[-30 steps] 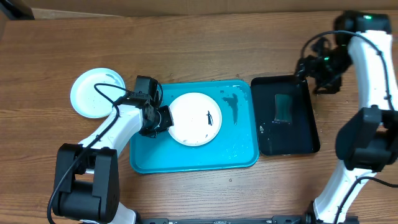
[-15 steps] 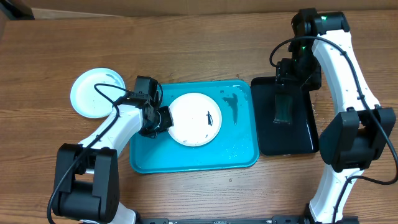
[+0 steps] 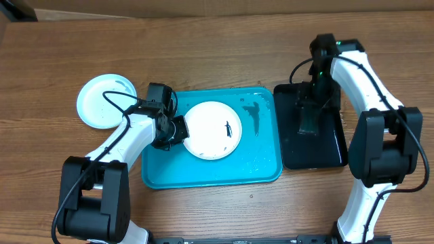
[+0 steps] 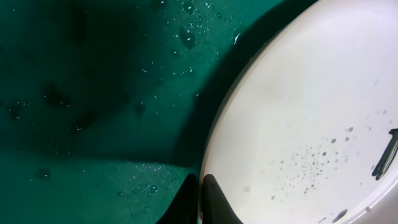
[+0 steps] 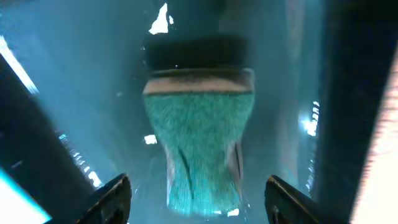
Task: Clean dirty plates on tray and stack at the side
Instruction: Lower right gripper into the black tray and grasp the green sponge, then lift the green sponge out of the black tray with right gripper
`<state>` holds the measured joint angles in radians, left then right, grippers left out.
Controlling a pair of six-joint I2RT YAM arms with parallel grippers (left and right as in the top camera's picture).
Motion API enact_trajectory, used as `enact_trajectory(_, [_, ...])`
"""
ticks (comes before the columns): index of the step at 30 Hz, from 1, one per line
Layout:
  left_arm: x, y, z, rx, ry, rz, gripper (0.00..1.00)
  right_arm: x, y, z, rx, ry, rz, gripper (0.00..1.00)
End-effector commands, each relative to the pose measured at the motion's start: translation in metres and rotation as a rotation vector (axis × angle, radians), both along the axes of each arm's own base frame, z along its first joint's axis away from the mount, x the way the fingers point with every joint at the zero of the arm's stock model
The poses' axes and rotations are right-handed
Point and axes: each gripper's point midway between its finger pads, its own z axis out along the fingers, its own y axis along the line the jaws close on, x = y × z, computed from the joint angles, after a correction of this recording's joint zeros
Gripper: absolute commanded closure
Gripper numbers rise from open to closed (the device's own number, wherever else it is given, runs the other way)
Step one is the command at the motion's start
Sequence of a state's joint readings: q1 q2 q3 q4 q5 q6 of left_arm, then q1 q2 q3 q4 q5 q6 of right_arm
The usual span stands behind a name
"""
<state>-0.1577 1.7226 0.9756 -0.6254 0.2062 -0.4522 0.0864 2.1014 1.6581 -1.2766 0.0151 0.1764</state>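
Observation:
A white plate (image 3: pixel 213 130) with a dark smudge (image 3: pixel 228 127) lies in the turquoise tray (image 3: pixel 203 173). My left gripper (image 3: pixel 178 129) is shut on the plate's left rim. In the left wrist view its fingertips (image 4: pixel 200 199) pinch the rim of the white plate (image 4: pixel 311 124) above the wet tray floor (image 4: pixel 93 93). A white plate (image 3: pixel 105 102) rests on the table to the left of the tray. My right gripper (image 3: pixel 312 105) hangs open over a green sponge (image 3: pixel 309 123). The right wrist view has the sponge (image 5: pixel 199 143) between and ahead of the spread fingers (image 5: pixel 115 199), untouched.
A glossy black tray (image 3: pixel 325 152) holding the sponge sits right of the turquoise tray, almost touching it. The wooden table (image 3: pixel 217 54) stretches behind both trays. Both arms' bases stand at the front edge.
The right arm has come down and now hangs over the sponge in the black tray. The left arm and white plate have not moved.

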Motion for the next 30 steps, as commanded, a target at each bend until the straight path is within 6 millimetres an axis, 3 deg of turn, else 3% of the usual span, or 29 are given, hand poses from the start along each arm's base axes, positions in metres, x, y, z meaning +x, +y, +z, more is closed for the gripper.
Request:
enact_trajectory(1, [0.0,-0.002,-0.003,0.007,0.008,-0.024,0.96,-0.003,-0.003,-0.01,-0.009,-0.012,-0.008,0.34])
enact_trajectory(5, [0.0,-0.002,-0.003,0.007,0.007,-0.024,0.95,-0.001,-0.003,-0.018,-0.008,-0.027,-0.009,0.44])
enact_trajectory(7, [0.0,-0.002,-0.003,0.007,0.007,-0.024,0.95,0.002,-0.002,-0.018,-0.003,-0.039,-0.009,0.65])
enact_trajectory(8, [0.0,-0.002,-0.003,0.007,0.007,-0.024,0.95,0.002,-0.002,-0.018,-0.003,-0.04,-0.009,0.68])
enact_trajectory(11, [0.0,-0.002,-0.003,0.007,0.007,-0.024,0.95,0.001,-0.002,-0.018,-0.003,-0.037,-0.009,0.67])
enact_trajectory(13, [0.0,-0.002,-0.003,0.007,0.007,-0.024,0.95,0.001,-0.002,-0.019,-0.004,-0.034,-0.009,0.56])
enact_trajectory(20, [0.0,-0.002,-0.003,0.007,0.007,-0.024,0.95,-0.002,-0.002,-0.022,-0.004,-0.026,-0.009,0.55])
enact_trajectory(21, [0.0,-0.002,-0.003,0.008,0.008,-0.024,0.95,-0.003,-0.002,-0.022,-0.004,-0.024,-0.009,0.58])
enact_trajectory(23, [0.0,-0.002,-0.003,0.007,0.007,-0.024,0.95,-0.004,-0.002,-0.022,-0.004,-0.021,-0.009,0.96])
enact_trajectory(26, [0.0,-0.002,-0.003,0.008,0.007,-0.024,0.94,-0.004,0.002,-0.022,0.019,-0.02,-0.011,0.96])
enact_trajectory(29, [0.0,-0.001,-0.003,0.008,0.007,-0.024,0.9,-0.004,0.002,-0.022,0.019,-0.021,-0.011,0.62])
enact_trajectory(30, [0.0,-0.001,-0.003,0.008,0.007,-0.024,0.89,-0.004,0.002,-0.022,0.019,-0.02,-0.011,0.59])
